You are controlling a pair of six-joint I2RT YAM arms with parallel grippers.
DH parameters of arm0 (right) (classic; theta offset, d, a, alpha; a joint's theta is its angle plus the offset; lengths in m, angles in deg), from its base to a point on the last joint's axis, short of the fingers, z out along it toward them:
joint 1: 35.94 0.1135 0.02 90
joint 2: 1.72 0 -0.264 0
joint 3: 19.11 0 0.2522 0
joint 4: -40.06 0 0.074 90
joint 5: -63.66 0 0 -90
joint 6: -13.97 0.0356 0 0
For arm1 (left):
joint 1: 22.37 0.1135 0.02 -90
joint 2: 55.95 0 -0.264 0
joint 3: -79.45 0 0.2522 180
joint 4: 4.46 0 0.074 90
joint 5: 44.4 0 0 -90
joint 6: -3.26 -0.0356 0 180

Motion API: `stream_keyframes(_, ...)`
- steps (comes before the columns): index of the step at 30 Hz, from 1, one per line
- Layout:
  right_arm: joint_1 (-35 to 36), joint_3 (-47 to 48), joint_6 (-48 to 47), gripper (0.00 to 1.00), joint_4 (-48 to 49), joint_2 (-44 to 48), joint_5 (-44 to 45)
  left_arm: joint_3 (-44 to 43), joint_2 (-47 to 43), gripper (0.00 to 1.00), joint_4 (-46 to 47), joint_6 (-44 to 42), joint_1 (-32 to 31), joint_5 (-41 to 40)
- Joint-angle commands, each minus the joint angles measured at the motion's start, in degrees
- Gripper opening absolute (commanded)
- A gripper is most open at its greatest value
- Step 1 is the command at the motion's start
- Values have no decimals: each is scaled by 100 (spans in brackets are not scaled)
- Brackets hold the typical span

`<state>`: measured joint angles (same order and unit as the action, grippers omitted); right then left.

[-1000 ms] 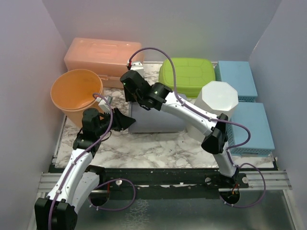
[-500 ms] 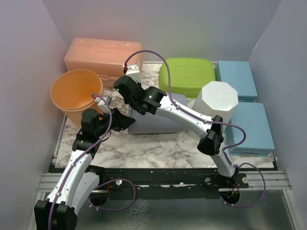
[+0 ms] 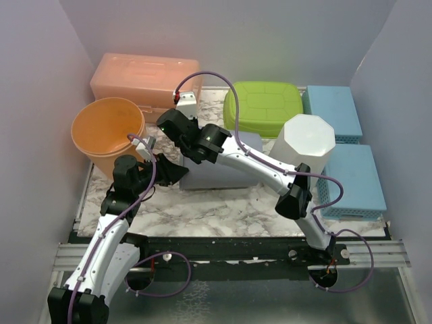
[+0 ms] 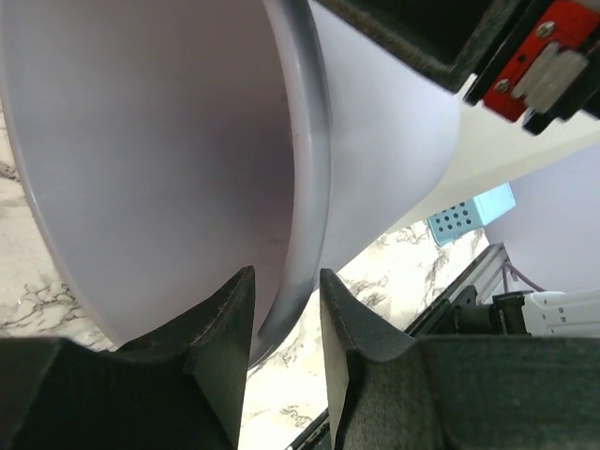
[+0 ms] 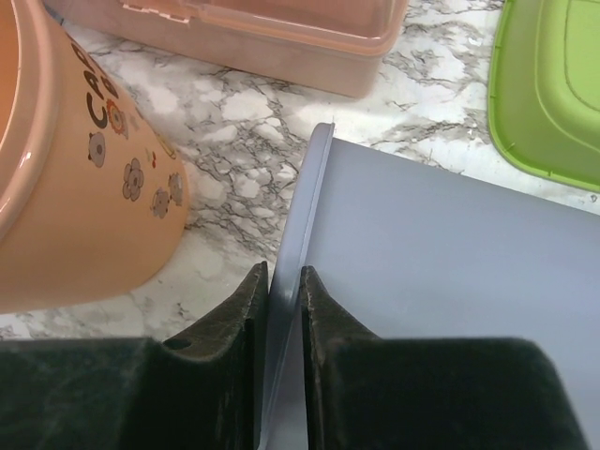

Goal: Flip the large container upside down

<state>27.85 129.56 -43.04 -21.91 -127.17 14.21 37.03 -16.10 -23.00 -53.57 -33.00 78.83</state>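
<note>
The large container (image 3: 219, 172) is a pale grey-lilac tub lying tipped on its side mid-table, its opening facing left. My left gripper (image 3: 174, 172) is partly open around the near left corner of its rim. In the left wrist view the fingers (image 4: 286, 291) straddle the rim, with the tub's inside (image 4: 169, 141) above them. My right gripper (image 3: 183, 145) is shut on the far left part of the rim. In the right wrist view its fingers (image 5: 284, 281) pinch the thin edge, with the tub's wall (image 5: 441, 253) to the right.
An orange bucket (image 3: 106, 128) stands close to the left of the tub and shows in the right wrist view (image 5: 75, 187). A salmon lidded box (image 3: 142, 77) is behind it. A green box (image 3: 263, 104), a white octagonal tub (image 3: 309, 138) and two blue baskets (image 3: 354, 182) stand to the right.
My right wrist has turned slightly at the tub's rim. The tub's left edge has shifted slightly. The left gripper has barely moved.
</note>
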Motion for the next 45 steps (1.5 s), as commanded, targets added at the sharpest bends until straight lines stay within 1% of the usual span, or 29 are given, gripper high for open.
stream_keyframes(1, 67, 3, 89, 14, -263, -232, 105, -140, -104, 35, -294, -124, -36, -175)
stream_keyframes(3, 63, -8, 29, 5, -162, -217, 49, -234, -144, 36, -447, -141, -35, -242)
stream_keyframes(4, 62, -16, -26, 3, -110, -215, 41, -342, -173, 39, -536, -173, -40, -288)
stream_keyframes(6, 61, -24, -203, 1, 5, -197, 63, -507, -213, 49, -730, -305, -35, -334)
stream_keyframes(8, 66, -47, -390, 1, 122, -162, 94, -835, -178, 62, -1174, -494, -35, -662)
stream_keyframes(11, 63, -192, -612, 1, 309, -64, 107, -1254, -171, 65, -1825, -866, -35, -1180)
stream_keyframes(18, 59, -698, -717, 0, 510, 200, 80, -2042, -418, 65, -2820, -1033, -35, -2424)
stream_keyframes(21, 63, -1043, -708, 1, 708, 426, 78, -2441, -452, 62, -3243, -983, -35, -3043)
stream_keyframes(23, 69, -1274, -757, 1, 893, 577, 70, -2696, -478, 62, -3408, -1019, -35, -3265)
stream_keyframes(25, 96, -1495, -879, 1, 1118, 709, 84, -2974, -448, 61, -3575, -1004, -35, -3685)
stream_keyframes(27, 147, -1599, -1091, 1, 1262, 764, 144, -3264, -314, 62, -3851, -935, -35, -4362)
stream_keyframes(30, 294, -1696, -1391, 1, 1357, 742, 368, -3610, -40, 66, -4365, -804, -35, -5861)
stream_keyframes(32, 411, -1841, -1586, 1, 1495, 747, 499, -3782, 111, 69, -4521, -831, -35, -6456)
stream_keyframes(33, 475, -1919, -1720, 1, 1583, 742, 571, -3882, 193, 71, -4549, -864, -35, -6614)
stream_keyframes(36, 685, -2153, -2124, 0, 1839, 728, 854, -4135, 414, 74, -4578, -867, -35, -6735)
stream_keyframes(38, 800, -2234, -2211, 1, 1864, 743, 1004, -4228, 517, 76, -4606, -811, -35, -6852)
stream_keyframes(42, 1052, -2636, -2449, 1, 2241, 914, 917, -4249, 608, 77, -4623, -799, -35, -7045)
stream_keyframes(45, 1187, -2590, -2492, 0, 2137, 864, 882, -4280, 655, 78, -4659, -818, -35, -7116)
